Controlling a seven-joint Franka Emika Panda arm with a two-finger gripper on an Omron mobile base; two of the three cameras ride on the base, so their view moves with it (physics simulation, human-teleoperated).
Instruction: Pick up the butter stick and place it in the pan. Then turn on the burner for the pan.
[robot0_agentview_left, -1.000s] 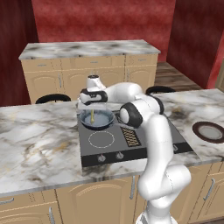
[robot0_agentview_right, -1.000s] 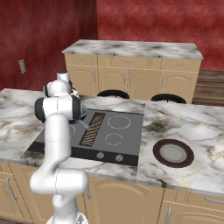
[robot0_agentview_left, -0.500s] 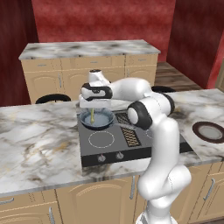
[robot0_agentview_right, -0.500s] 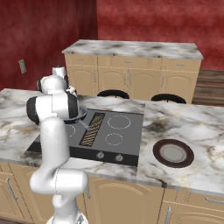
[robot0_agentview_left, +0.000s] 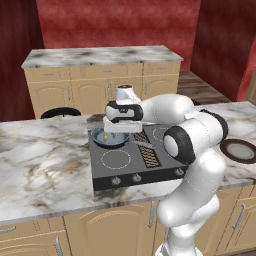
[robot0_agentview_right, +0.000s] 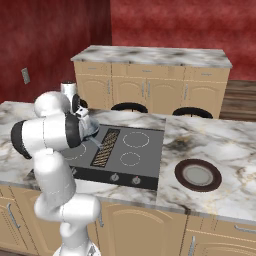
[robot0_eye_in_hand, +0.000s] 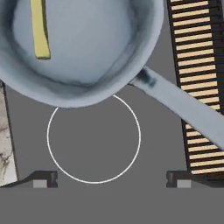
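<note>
Dark cooktop (robot0_eye_in_hand: 94, 144), pale-yellow butter stick (robot0_eye_in_hand: 39, 28) lying in blue-grey pan (robot0_eye_in_hand: 109, 52), tool (robot0_eye_in_hand: 111, 178) spread wide, empty

Pan handle (robot0_eye_in_hand: 183, 107) across bare cooktop (robot0_eye_in_hand: 94, 175)

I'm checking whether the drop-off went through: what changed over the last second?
The arm swung right in the left base view, carrying the gripper from above the pan toward its right rim, fingers spread with nothing between them. The butter stick lies loose inside the pan. Whether it was let go within this second cannot be told. The pan, stove and plate kept their places.
</note>
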